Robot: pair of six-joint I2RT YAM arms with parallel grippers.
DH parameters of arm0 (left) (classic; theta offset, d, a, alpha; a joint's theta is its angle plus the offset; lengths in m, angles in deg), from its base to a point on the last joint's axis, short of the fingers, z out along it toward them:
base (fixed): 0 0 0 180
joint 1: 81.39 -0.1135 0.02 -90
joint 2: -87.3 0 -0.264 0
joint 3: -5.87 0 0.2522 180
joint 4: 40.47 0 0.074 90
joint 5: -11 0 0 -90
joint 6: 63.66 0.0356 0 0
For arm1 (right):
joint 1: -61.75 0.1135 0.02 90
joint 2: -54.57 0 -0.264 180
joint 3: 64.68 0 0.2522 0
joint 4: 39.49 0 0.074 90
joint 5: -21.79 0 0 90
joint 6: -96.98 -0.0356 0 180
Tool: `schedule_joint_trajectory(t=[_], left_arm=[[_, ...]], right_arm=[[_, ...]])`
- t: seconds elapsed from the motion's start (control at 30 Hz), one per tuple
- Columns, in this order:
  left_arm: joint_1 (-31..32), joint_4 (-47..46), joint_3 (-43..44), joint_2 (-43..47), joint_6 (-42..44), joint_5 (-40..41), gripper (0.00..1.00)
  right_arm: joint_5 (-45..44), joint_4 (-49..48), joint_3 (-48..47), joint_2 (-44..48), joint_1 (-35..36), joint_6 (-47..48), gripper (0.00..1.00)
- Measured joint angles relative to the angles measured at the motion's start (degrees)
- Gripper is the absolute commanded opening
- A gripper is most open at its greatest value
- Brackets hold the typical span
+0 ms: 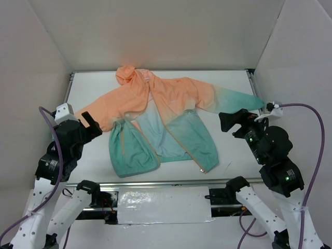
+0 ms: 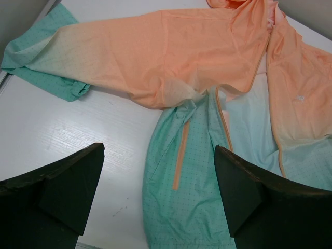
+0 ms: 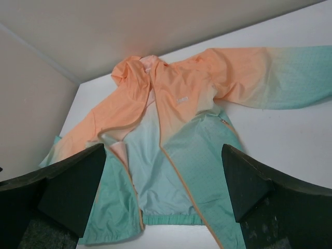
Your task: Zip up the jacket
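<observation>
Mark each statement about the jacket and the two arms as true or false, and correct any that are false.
1. The jacket lies unzipped, its front panels apart. True.
2. The left end effector is clamped on the jacket's hem. False: it is open, holds nothing and sits off to the side of the jacket.
3. The hood lies toward the far end of the table. True.
4. The jacket is teal at the shoulders and orange at the hem. False: it is peach-orange at the hood and shoulders and fades to teal at the hem.
5. The right end effector is open and empty. True.
</observation>
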Motion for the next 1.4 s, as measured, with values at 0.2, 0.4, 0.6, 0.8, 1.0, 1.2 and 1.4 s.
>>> schedule_joint_trajectory(t=[0.2,0.4,0.6,0.8,1.0,1.2,1.4], left_arm=[[0.0,0.0,0.0,-0.4,0.0,0.0,0.99],[-0.8,-0.1,0.0,-0.7,0.0,-0.6,0.99],[-2.7,-0.3,0.0,-0.9,0.1,-1.2,0.99],[-2.9,-0.4,0.0,-1.2,0.5,-1.8,1.00],[-3.0,-1.1,0.0,-2.7,1.5,-3.5,0.99],[-3.3,-1.6,0.0,-3.1,1.6,-4.6,0.99],[-3.4,-2.1,0.0,-3.0,1.8,-5.4,0.99]], right_arm=[[2.6,-2.1,0.9,1.4,0.0,0.5,1.00],[19.8,-12.0,3.4,-7.6,3.1,-1.5,1.00],[22.3,-21.0,3.2,-35.0,24.0,-4.1,0.80],[26.1,-25.1,5.0,-50.5,27.3,-6.7,0.62],[26.5,-28.6,4.9,-60.0,28.5,-6.2,0.53],[24.4,-27.4,0.7,-69.7,28.6,-3.1,0.49],[22.9,-27.2,-3.0,-73.6,28.2,0.1,0.49]])
